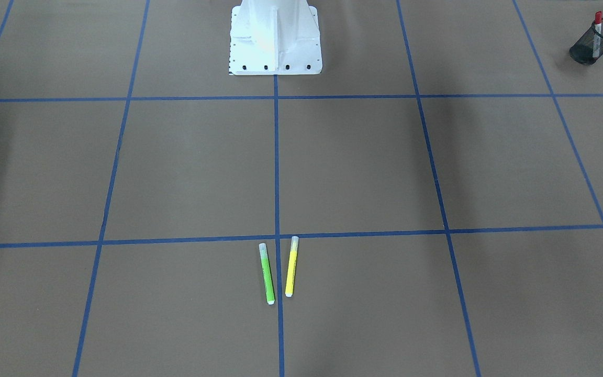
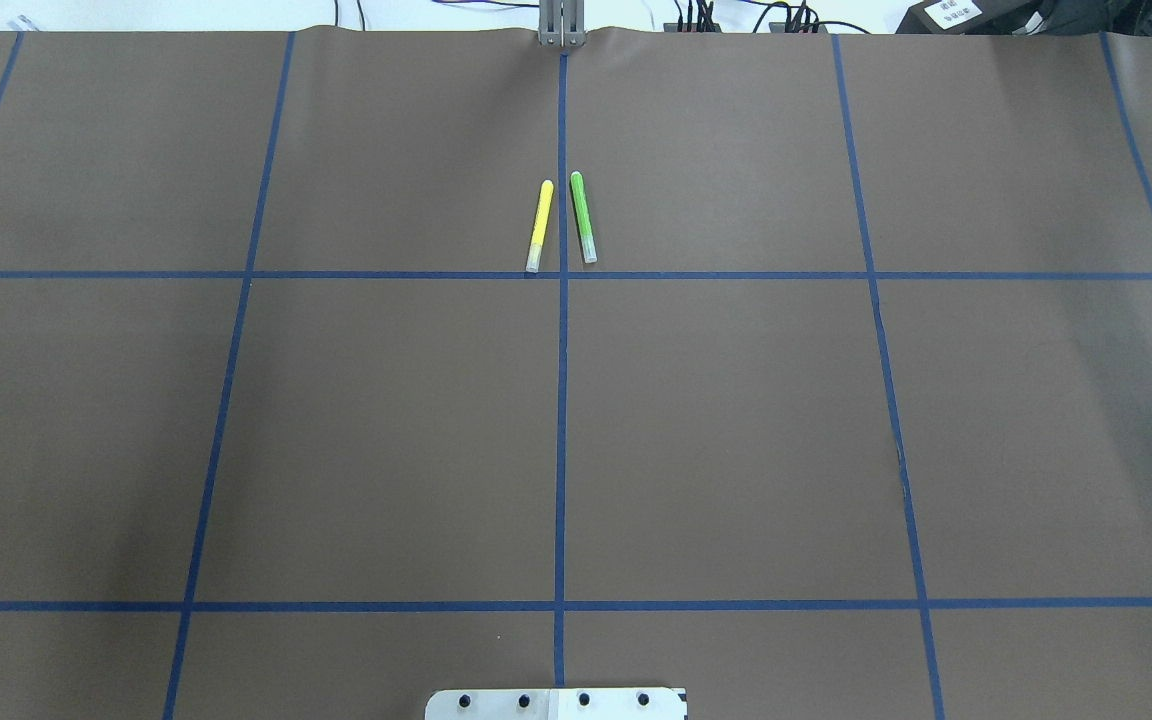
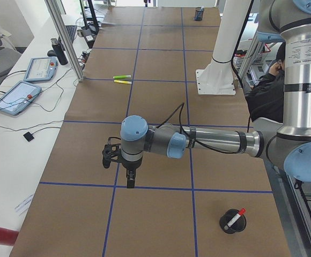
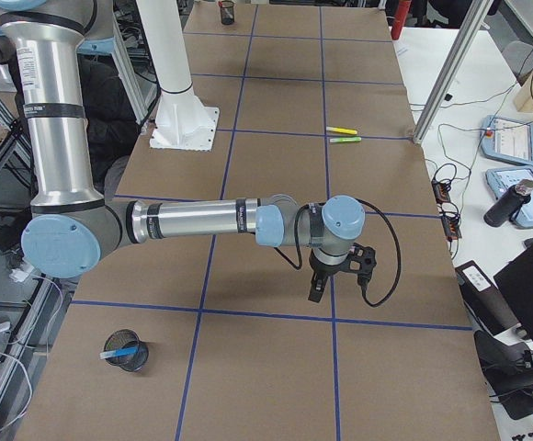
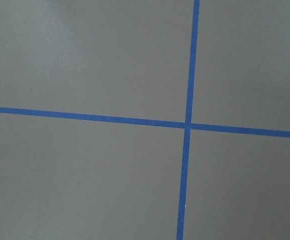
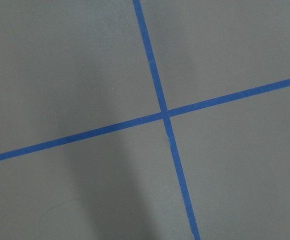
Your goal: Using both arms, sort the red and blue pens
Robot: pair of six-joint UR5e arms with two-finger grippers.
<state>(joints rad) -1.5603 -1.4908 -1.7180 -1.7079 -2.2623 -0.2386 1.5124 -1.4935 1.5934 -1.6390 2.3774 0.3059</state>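
Exterior right shows one blue pen, two markers.

Soft, even light is coming from above and filling every view, so the brown tabletop is looking matte and showing no glare. The white robot base is washing out almost to pure white. Broad, faint shadow bands are lying across the tabletop in the front-facing view, and a darker wedge is spreading over the lower part of the right wrist view. The silver tube of the right arm is catching a mild sheen. Both wrist views are looking slightly soft and grainy.
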